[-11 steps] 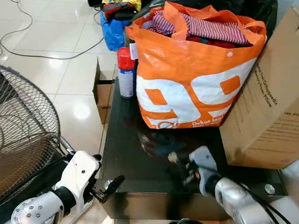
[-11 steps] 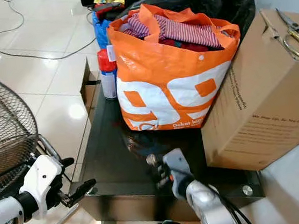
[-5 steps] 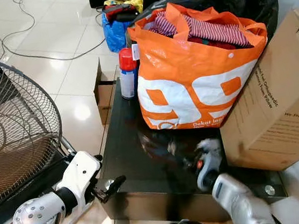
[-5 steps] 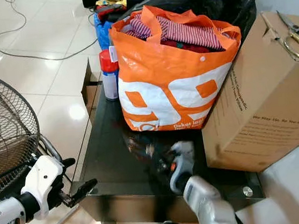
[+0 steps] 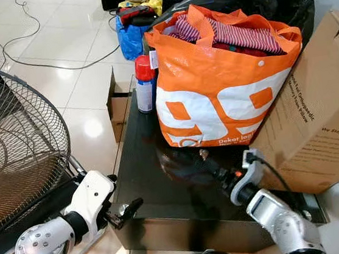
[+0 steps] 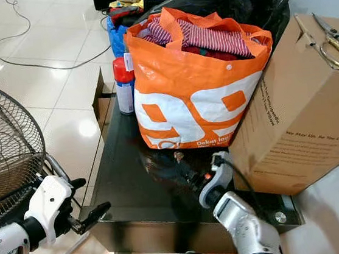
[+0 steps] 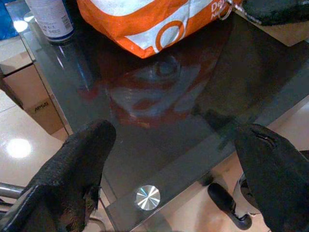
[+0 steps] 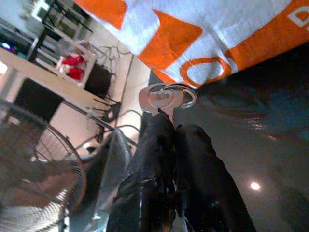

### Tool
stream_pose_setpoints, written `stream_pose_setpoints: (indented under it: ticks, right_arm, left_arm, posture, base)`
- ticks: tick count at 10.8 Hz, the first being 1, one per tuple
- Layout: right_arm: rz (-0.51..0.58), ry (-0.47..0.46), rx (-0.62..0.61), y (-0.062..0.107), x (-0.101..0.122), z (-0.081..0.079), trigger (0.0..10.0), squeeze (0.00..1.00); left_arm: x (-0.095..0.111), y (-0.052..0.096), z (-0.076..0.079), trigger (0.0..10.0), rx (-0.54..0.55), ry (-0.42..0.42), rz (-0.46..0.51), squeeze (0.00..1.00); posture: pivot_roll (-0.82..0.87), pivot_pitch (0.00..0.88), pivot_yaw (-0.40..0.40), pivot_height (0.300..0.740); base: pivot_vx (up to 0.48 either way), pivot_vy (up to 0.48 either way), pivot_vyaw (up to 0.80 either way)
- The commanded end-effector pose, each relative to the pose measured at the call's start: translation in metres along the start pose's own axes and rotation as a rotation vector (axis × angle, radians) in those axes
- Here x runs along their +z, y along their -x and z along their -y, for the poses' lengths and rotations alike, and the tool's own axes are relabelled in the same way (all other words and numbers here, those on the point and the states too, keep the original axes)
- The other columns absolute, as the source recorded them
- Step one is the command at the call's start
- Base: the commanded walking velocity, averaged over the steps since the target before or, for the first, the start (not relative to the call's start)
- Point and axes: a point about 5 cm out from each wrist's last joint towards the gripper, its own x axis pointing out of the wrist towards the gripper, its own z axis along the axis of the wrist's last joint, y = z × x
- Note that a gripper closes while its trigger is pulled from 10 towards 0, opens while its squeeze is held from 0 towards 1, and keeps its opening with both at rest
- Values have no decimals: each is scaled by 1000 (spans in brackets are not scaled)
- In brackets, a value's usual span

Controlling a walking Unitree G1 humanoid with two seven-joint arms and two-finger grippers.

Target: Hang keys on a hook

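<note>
Keys (image 8: 166,98) showed plainly from the right wrist, pinched between the right gripper (image 8: 170,126) fingers
Silver key on ring beside orange bag (image 5: 220,90); left gripper (image 7: 174,159) fingers stood wide apart above glass table (image 7: 159,140)

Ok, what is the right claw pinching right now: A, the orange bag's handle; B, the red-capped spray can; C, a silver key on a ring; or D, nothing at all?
C: in the right wrist view the right claw is shut on a silver key with its ring, held over the black glass table just in front of the orange bag.
</note>
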Motion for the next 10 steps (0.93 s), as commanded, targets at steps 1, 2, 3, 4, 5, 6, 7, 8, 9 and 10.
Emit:
stream_pose_setpoints:
  ticks: [1, 2, 3, 4, 5, 6, 7, 8, 9, 10]
  right_arm:
    - [43, -72, 12, 0, 3, -5, 0, 0]
    - [79, -149, 35, 1, 7, -8, 0, 0]
    - [95, -184, 43, 2, 9, -9, 0, 0]
    - [108, -213, 46, 3, 12, -10, 0, 0]
    - [118, -226, 47, 4, 13, -10, 0, 0]
    - [139, -242, 43, 8, 18, -10, 0, 0]
    - [152, -246, 51, 14, 22, -13, 0, 0]
    - [159, -239, 60, 18, 26, -16, 0, 0]
    - [167, -190, 68, 26, 31, -21, 0, 0]
    - [173, -105, 62, 32, 37, -25, 0, 0]
  left_arm:
    - [1, -2, 2, 10000, -14, -1, 3, 8]
    - [2, -2, 2, 10000, -15, 2, 5, 8]
    - [2, -1, 3, 10000, -17, 2, 4, 8]
    - [1, -1, 4, 10000, -20, 3, 3, 8]
    - [1, -1, 4, 10000, -23, 3, 1, 8]
    - [1, -3, 3, 10000, -24, 1, 3, 8]
    - [3, -5, 0, 10000, -18, 0, 12, 4]
    - [4, -7, -1, 10000, -14, 3, 24, 8]
    - [8, -10, -1, 10000, -9, 11, 46, 4]
    - [11, -15, -1, 10000, -2, 10, 66, 0]
  posture:
    - [-40, 70, -93, 732]
    - [-40, 74, -91, 732]
    - [-40, 77, -88, 732]
    - [-41, 79, -86, 732]
    - [-41, 73, -84, 732]
    - [-34, 51, -84, 732]
    - [-31, 32, -82, 732]
    - [-31, 14, -79, 732]
    - [-34, 0, -70, 732]
    - [-40, 0, -56, 732]
  base:
    - [0, 0, 0]
    - [0, 0, 0]
    - [0, 0, 0]
    - [0, 0, 0]
    - [0, 0, 0]
    - [0, 0, 0]
    - [0, 0, 0]
    - [0, 0, 0]
    - [0, 0, 0]
    - [0, 0, 0]
